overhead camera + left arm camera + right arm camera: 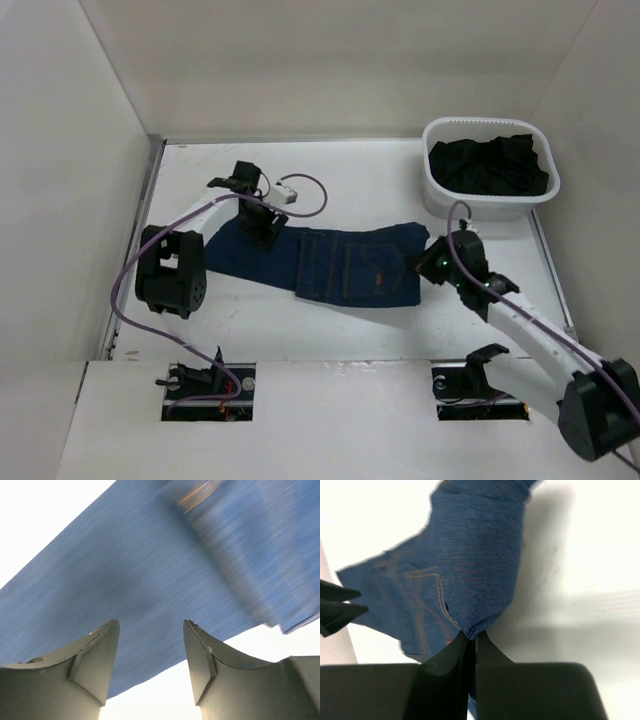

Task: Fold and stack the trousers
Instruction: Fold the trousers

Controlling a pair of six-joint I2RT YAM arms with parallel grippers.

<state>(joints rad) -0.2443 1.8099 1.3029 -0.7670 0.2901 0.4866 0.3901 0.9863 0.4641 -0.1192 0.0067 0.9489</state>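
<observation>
White tabletop (350, 190) bears navy denim trousers (350, 265), bunched between right fingers (445, 660).

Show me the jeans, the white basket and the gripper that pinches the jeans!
jeans (350, 265): top view, on the stitched seat part.
white basket (487, 207): top view, on its near wall.
right gripper (470, 639): right wrist view, between its shut fingertips, where they pinch the denim.
</observation>
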